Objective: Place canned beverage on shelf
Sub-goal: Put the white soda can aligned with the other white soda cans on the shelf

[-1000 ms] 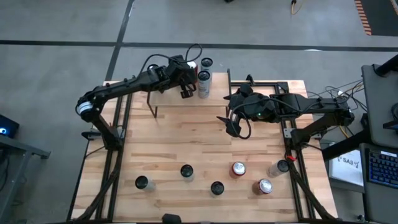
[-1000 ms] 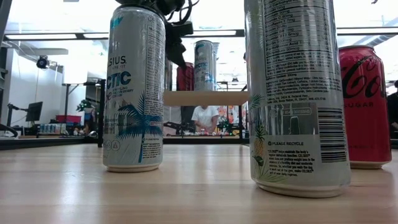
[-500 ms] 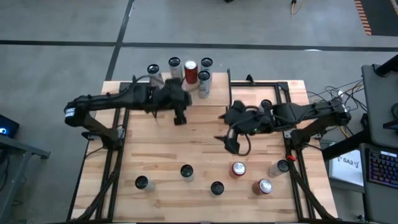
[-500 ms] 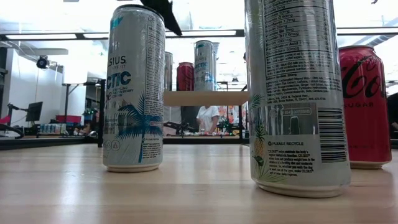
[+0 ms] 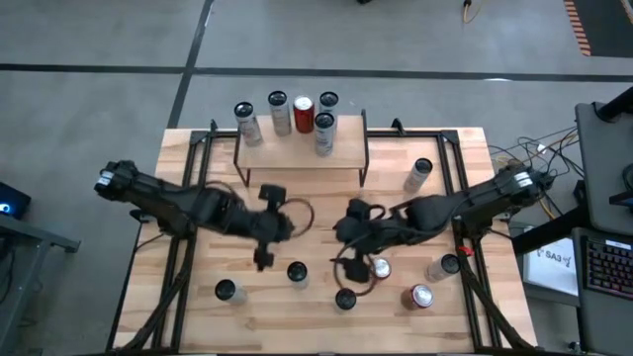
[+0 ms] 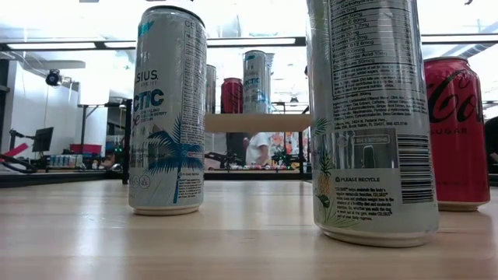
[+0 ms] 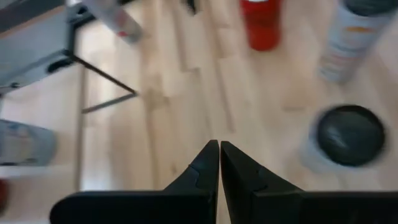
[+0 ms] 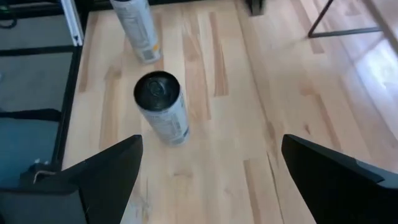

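Item: shelf [image 5: 300,148], at the tabletop's [image 5: 316,203] far edge, well beyond both grippers; we count five cans [image 5: 323,133] standing on it.

Item: loose cans, near half of the tabletop. A dark-topped can [image 5: 345,299] stands just ahead of the right gripper [image 5: 351,259], whose fingers are spread wide and empty. A red-topped can [image 5: 379,268] stands just beside that gripper. Another dark-topped can [image 5: 297,274] stands just beside the left gripper [image 5: 261,259], which is clenched on nothing.

Risks, as we judge them: the wide fingers could clip the red-topped can while closing on the dark-topped one; both arms work close together and could foul; the crowded shelf leaves little room for another can.

Surface: pale wooden planks on a black frame. Room: grey floor, bright ceiling lights, a person beyond the shelf.
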You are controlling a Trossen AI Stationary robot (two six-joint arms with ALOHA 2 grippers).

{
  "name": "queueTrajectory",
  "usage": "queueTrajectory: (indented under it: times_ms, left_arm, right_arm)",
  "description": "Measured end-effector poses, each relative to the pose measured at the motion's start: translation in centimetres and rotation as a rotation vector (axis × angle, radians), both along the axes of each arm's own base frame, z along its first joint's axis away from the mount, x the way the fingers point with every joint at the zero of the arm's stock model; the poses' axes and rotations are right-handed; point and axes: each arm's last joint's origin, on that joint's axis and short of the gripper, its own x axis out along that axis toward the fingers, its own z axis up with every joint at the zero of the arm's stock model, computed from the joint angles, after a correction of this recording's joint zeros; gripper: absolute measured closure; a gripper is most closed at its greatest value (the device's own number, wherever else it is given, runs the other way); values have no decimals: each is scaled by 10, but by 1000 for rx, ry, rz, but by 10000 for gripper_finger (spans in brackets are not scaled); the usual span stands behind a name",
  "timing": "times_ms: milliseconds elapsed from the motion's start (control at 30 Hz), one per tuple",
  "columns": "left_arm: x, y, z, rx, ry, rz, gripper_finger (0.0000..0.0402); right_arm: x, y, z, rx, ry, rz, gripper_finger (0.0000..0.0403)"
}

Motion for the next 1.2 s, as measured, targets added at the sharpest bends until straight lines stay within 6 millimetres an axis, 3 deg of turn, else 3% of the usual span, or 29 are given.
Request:
queueTrajectory:
  times_ms: [200,400,533,800,1200]
  left_arm:
    - [-18,-22,-7,-27,89,16,402]
    - [-30,-32,-10,-1,75,80,402]
    - [-36,-36,-22,-1,75,66,402]
    - [-43,-34,-51,-45,21,74,402]
    - [-39,-39,-87,-140,-32,63,402]
  right_arm:
    - [25,8,-26,-41,16,31,28]
    - [44,14,-45,-78,58,58,28]
    - [56,19,-57,-103,84,76,28]
    - [75,26,-61,-119,82,123,28]
    - [80,28,-71,-79,91,126,28]
